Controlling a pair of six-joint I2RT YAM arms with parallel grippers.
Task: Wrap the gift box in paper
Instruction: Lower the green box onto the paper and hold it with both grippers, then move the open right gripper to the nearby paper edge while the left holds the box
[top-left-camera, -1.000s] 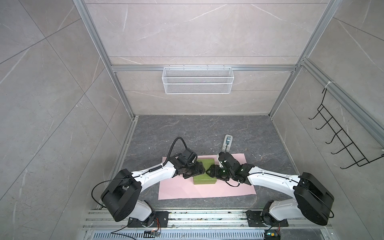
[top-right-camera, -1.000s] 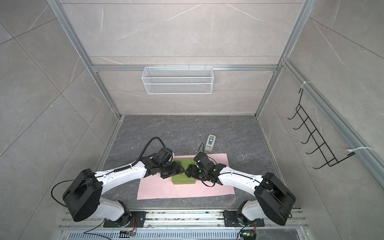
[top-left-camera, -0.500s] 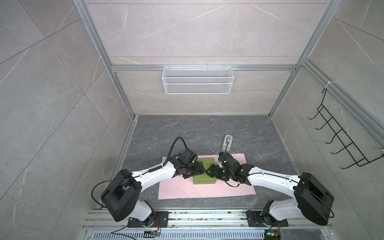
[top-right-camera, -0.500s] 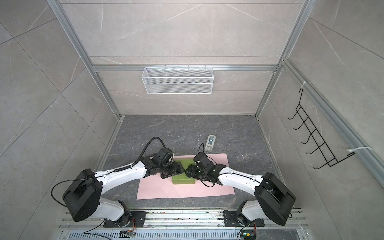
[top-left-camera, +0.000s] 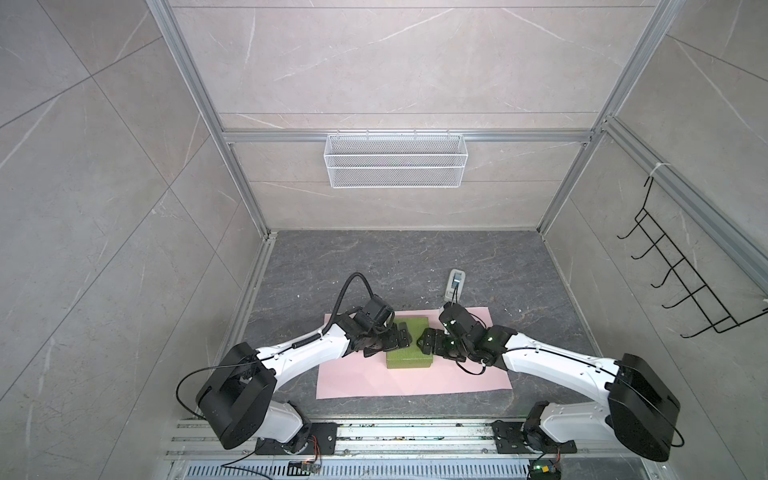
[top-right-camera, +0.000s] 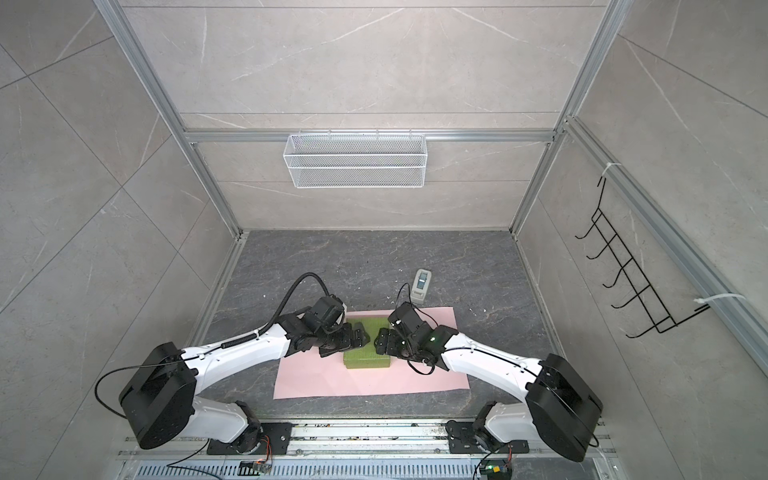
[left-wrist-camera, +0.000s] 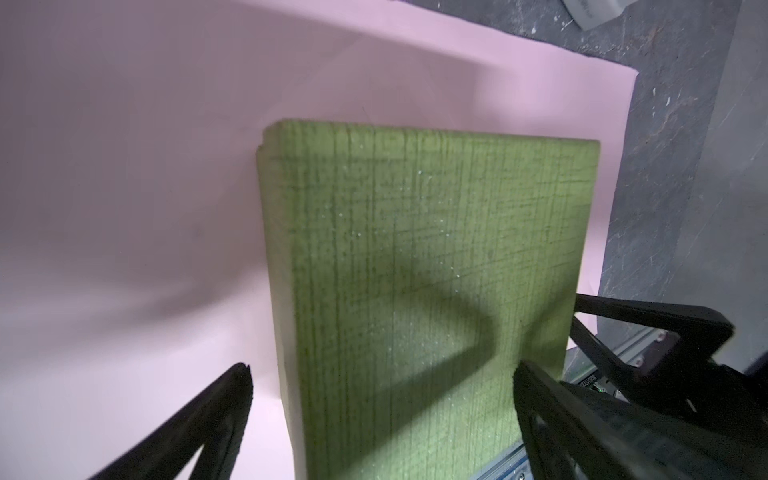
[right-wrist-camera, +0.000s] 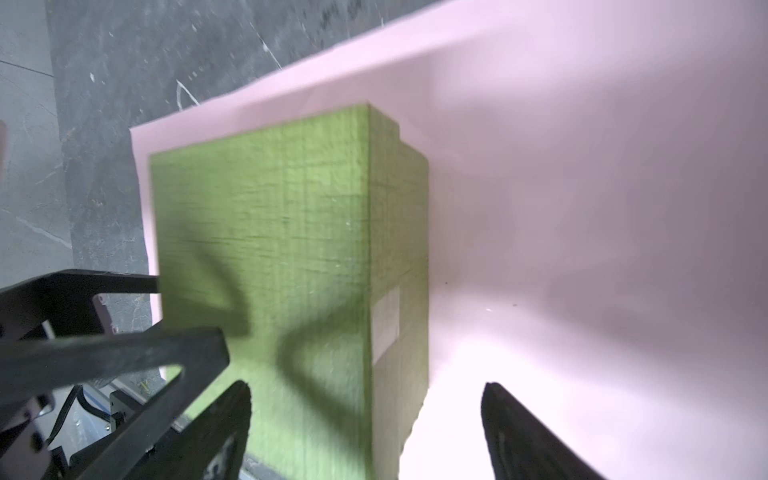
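Note:
The olive-green gift box rests flat on the pale pink paper, near the sheet's middle. My left gripper hovers open over the box's left part. One of its fingertips is over the paper beside the box and the other is over the box top. My right gripper faces it from the right, also open, straddling the box's edge with one fingertip over the paper. Neither grips anything.
A small grey-white device lies on the dark floor just behind the paper's far right corner. A white wire basket hangs on the back wall. A black hook rack is on the right wall.
Both grippers have opened wider over the box. The arms, box and paper stay about where they were.

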